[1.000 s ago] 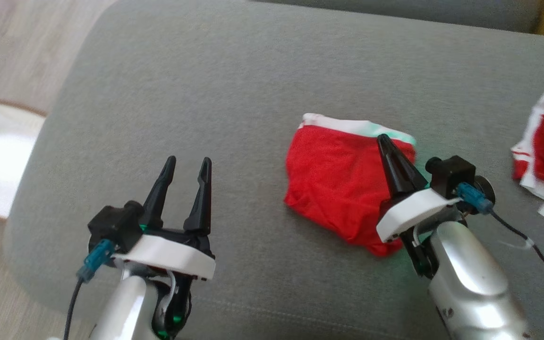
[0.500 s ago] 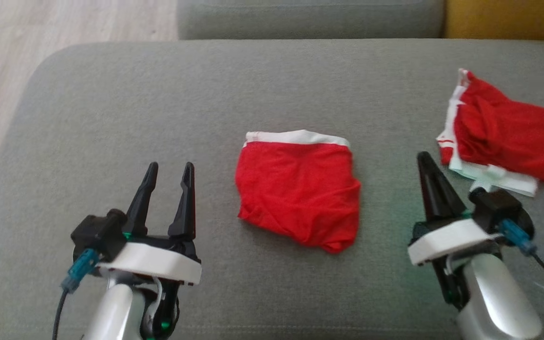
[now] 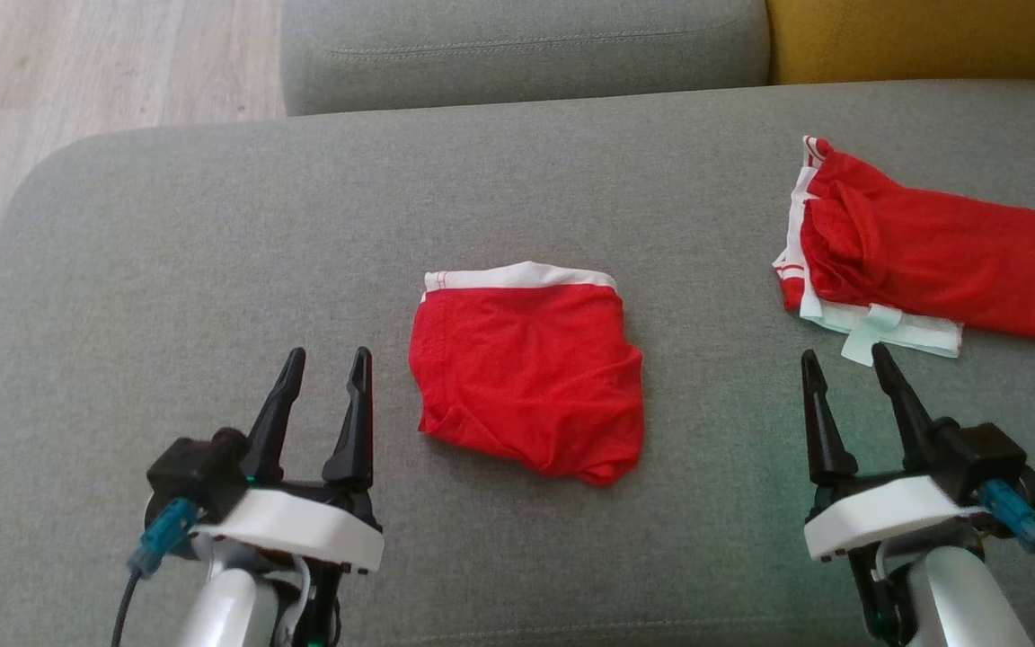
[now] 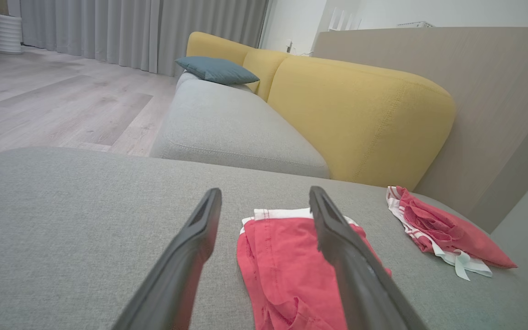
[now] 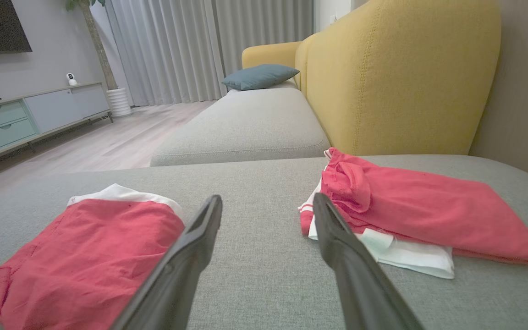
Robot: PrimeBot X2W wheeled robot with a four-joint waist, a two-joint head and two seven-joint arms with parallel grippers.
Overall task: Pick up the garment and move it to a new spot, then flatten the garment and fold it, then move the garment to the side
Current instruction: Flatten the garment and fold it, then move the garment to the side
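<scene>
Plainly, left claw (image 3: 329, 355) and right claw (image 3: 844, 352) gape empty, flanking the folded garment (image 3: 526, 377).

2 red garments (image 3: 526, 377) (image 3: 926, 256), 2 claws (image 3: 330, 355) (image 3: 843, 352), 1 cushion (image 4: 218, 69)

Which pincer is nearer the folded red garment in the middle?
Left. The left pincer sits close beside the folded red garment, off its left edge, not touching; the right pincer is farther away, past its right edge.
</scene>
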